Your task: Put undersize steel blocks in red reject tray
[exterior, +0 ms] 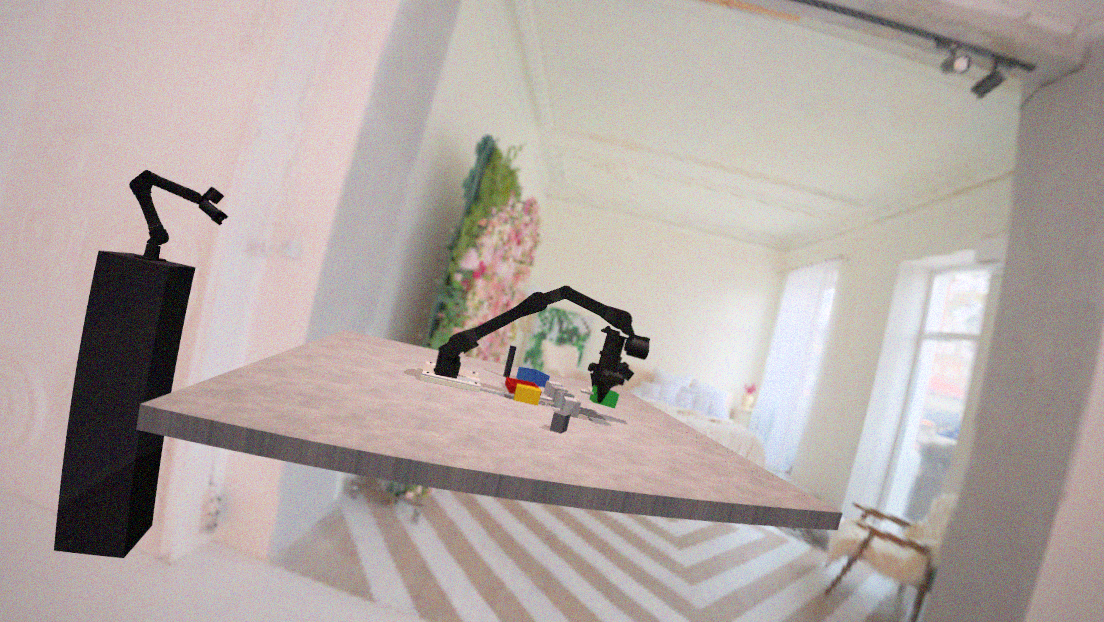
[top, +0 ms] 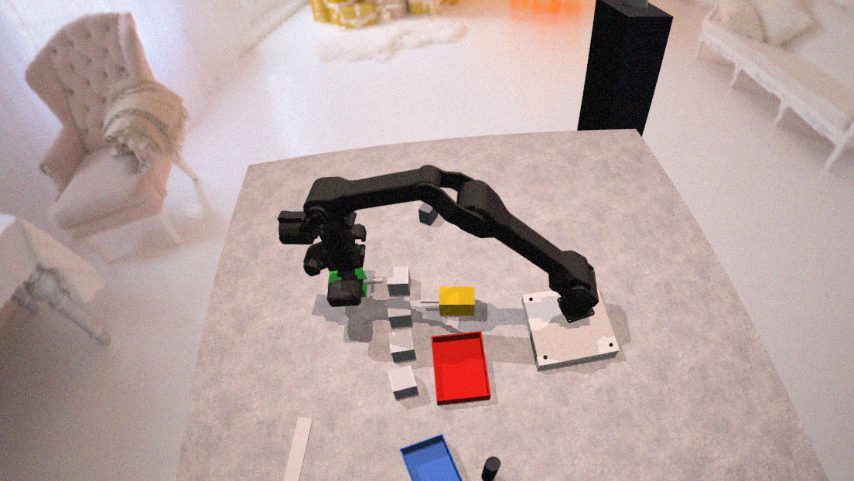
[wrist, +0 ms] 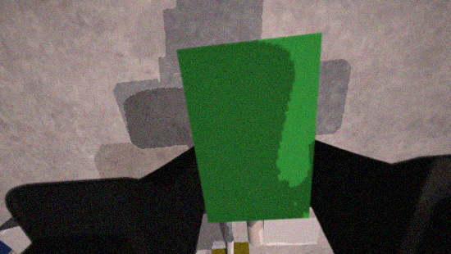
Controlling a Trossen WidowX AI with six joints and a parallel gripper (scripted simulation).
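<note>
the hand, left of centre in the top view, is closed on the green go gauge, its pin pointing right towards the rearmost steel block. step in hand appears to be gauging; next calls for aligning pin with bore. the wrist view shows the gauge's broad face, largely covered from above; the top view alone shows the red reject tray's bare inside.

There are four pale blocks, one dark block, two gauges, two trays, one black cylinder, one strip.
</note>
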